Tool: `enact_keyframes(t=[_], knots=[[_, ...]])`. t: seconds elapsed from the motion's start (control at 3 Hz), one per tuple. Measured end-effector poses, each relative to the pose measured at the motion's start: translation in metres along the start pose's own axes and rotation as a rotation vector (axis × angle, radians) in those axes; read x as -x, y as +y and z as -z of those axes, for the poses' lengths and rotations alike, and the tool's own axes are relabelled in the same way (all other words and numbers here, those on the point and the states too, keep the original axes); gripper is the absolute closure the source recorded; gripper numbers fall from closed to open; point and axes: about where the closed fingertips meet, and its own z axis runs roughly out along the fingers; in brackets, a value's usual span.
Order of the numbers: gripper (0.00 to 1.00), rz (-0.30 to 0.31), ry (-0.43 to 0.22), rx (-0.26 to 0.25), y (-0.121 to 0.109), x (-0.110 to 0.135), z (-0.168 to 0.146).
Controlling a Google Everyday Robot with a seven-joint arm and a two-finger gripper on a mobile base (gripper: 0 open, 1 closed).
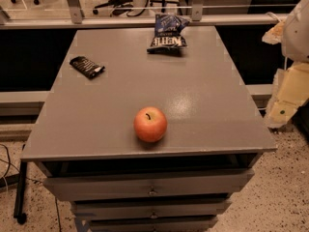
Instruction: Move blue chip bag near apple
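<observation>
My arm (297, 27) showed only as a pale bulk up beyond the apple (150, 124) and far off to its right, past the table's side edge. The jaws hung out there, clear of everything, and I could not tell whether they were released or clenched. The blue chip bag (166, 33) lay straight beyond the apple and a little to its right, at the far edge of the table (203, 95), well apart from the fruit. From where the jaws hung, the bag was off to the left, so I judged the reach would run inward over that side edge and across the far corner. The bag's length seemed to run away from the apple, with the white-lettered band across its near end, though the crumpled foil made that axis hard to read. The stretch from the bag down to the apple was bare grey top. The black wrapper (87, 66) sat beyond the apple and well to its left, out of that line. The rail (120, 21) ran just behind the bag, so I reckoned there was little room to come at it from the far side. The apple sat close to the near edge above the drawers (152, 190), so I judged the room beyond it or beside it safer for setting down than the narrow strip in front.
</observation>
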Motion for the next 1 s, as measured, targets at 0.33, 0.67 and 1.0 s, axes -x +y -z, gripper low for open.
enact_keyframes(t=[0.33,0.67,1.0], knots=[[0.0,0.0,0.0,0.0,0.0,0.0,0.0],[0.0,-0.006,-0.039,-0.01,-0.009,0.003,-0.007],[0.0,-0.012,-0.144,-0.045,-0.049,0.017,-0.038]])
